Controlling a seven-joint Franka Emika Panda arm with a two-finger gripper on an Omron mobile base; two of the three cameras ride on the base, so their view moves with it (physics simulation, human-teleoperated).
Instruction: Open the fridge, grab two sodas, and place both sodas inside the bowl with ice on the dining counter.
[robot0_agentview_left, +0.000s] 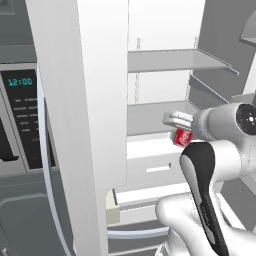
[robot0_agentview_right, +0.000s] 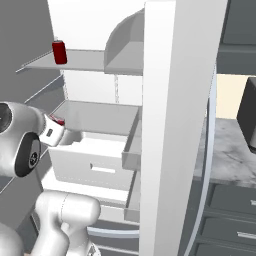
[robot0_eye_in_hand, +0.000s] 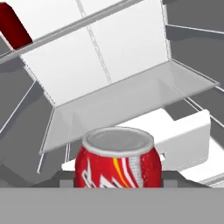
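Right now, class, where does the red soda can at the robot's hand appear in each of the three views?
Left base view: soda can right of centre, at the arm's end.
Right base view: far left, mid-height, mostly hidden by the hand.
Hand view: bottom centre, top facing the camera.
Shared landmark: the white drawer beside the can.

The robot arm (robot0_agentview_left: 210, 200) is white and smooth, with fat round parts. A long black stripe runs down one piece. The round joint (robot0_agentview_left: 246, 118) has a dark cap. The gripper (robot0_agentview_left: 181, 131) is small, pale grey and shiny.
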